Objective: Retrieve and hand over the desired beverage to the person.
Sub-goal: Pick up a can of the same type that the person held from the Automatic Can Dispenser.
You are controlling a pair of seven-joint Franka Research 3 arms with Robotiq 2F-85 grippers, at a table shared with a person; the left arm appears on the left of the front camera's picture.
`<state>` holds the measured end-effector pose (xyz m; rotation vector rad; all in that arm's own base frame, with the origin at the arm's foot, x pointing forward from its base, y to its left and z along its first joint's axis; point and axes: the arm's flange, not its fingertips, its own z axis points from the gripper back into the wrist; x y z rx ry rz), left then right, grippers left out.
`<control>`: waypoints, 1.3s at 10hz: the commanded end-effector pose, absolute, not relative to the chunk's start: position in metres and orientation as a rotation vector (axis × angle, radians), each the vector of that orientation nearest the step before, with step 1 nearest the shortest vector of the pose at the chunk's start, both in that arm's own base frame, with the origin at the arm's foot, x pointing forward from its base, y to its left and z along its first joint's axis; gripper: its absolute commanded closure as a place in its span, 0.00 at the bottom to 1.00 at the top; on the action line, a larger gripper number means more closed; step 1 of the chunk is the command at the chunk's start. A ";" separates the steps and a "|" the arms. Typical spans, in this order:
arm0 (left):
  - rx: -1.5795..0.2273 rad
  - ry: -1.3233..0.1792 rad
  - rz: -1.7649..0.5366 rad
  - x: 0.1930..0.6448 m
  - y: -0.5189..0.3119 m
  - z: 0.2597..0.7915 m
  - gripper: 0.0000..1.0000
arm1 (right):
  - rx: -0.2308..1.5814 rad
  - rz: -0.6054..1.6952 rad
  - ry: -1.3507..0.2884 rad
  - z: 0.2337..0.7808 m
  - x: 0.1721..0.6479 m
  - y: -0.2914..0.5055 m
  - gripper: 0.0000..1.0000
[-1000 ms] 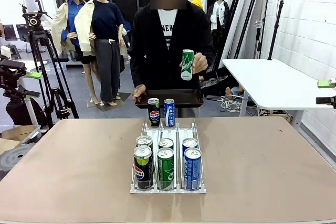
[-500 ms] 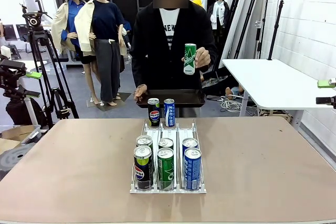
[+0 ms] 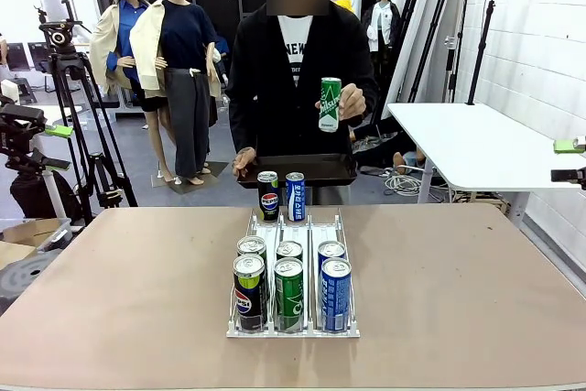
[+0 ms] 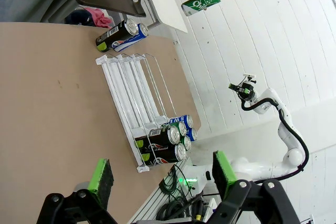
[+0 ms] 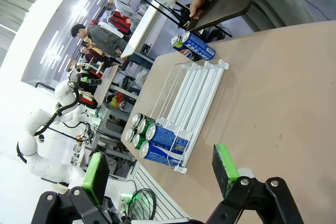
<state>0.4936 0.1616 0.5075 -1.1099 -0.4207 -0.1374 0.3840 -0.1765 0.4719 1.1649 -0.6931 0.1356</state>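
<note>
The person, in a black jacket over a white T-shirt, stands at the far side of the table. One hand holds up a green can; the other holds a black tray. A white wire rack holds a Pepsi can, a green can and a blue can in its near row, with three more behind. My left gripper is open above the table, well short of the rack. My right gripper is open too, away from the rack.
A Pepsi can and a blue can stand on the table at the rack's far end, below the tray. A white side table stands at the right, camera tripods at the left. Bare tabletop lies on both sides of the rack.
The person's hand has lifted the green can a little higher and slightly to the right, then held it there. Rack, cans and tray have not moved.
</note>
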 end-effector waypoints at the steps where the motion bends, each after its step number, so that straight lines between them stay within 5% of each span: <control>1: -1.112 -0.416 -0.128 0.494 0.161 0.509 0.00 | 1.166 0.130 -0.688 0.471 0.385 -0.177 0.00; 13: -1.112 -0.416 -0.128 0.494 0.161 0.509 0.00 | 1.166 0.130 -0.688 0.471 0.385 -0.177 0.00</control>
